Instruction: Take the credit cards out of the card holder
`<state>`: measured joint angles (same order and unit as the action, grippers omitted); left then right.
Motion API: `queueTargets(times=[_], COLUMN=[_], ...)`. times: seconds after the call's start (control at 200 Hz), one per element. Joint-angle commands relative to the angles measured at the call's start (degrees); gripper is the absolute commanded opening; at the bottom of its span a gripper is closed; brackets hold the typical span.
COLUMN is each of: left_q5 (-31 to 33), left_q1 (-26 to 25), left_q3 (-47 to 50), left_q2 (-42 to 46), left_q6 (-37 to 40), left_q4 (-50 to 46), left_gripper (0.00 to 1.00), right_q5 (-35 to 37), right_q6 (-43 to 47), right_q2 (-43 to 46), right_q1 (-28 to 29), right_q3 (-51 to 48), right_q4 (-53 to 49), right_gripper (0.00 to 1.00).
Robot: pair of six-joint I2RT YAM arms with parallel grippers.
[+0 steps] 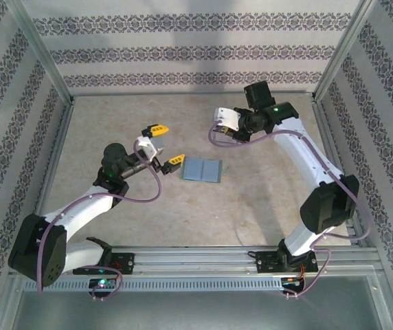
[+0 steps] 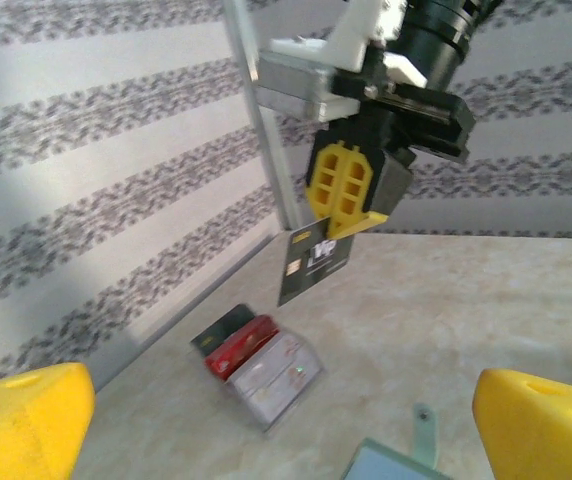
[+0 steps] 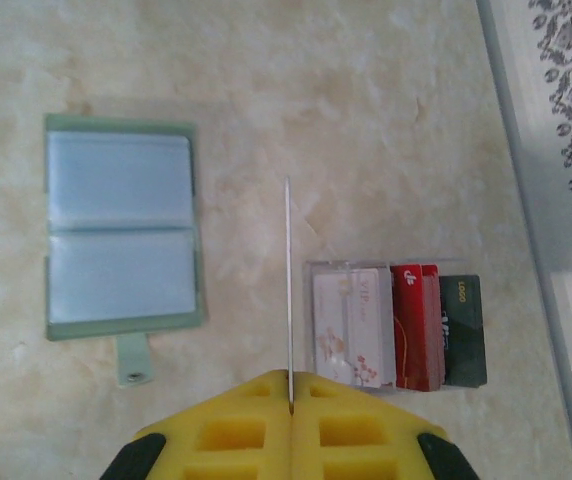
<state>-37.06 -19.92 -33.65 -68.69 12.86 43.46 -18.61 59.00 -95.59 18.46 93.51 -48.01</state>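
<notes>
The card holder (image 1: 202, 170) lies open and flat on the table, its two blue-grey panels (image 3: 121, 225) up and its strap toward the right side. My right gripper (image 3: 291, 378) is shut on a thin dark credit card (image 2: 314, 262), which shows edge-on (image 3: 288, 270) in the right wrist view. It hangs above the table to the right of the holder, beside a clear tray of cards. My left gripper (image 1: 167, 144) stands open just left of the holder, its yellow fingers (image 2: 26, 420) wide apart with nothing between them.
A clear tray (image 3: 396, 325) holds a white, a red and a dark card side by side (image 2: 261, 365), close to the back right wall. A metal frame post (image 2: 266, 150) and patterned walls (image 1: 196, 48) enclose the table.
</notes>
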Motion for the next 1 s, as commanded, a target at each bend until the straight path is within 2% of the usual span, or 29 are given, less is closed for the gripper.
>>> queueTargets(times=[0.0,0.165,0.395,0.745,0.994], left_q5=[3.1,5.5,6.1,6.9,6.9], left_q1=[1.9,3.4,6.3,7.5,7.5], left_q3=[0.8,1.3,3.6,2.7,1.9], left_q2=[3.7,8.1,10.7,9.0,6.5], left_q6=[-2.4,-3.3,-6.2,-5.8,-5.8], left_q4=[-5.3,-11.4,-13.5,-15.1,-14.8], left_gripper=[0.99,1.00,1.00,1.00,1.00], right_q5=[2.5,5.9,5.6,2.7,1.3], right_q6=[1.9,3.7,6.4,7.3,6.7], right_q2=[-3.8,-11.4,-22.1,-36.1,-40.4], right_q1=[-0.9,-2.6,-5.6,-8.1,-8.5], right_q3=[4.4,10.7,23.6,41.0,45.3], right_q4=[-0.9,-1.6,-4.4,-10.8,-12.6], right_gripper=[0.00,0.00,0.00,0.00,0.00])
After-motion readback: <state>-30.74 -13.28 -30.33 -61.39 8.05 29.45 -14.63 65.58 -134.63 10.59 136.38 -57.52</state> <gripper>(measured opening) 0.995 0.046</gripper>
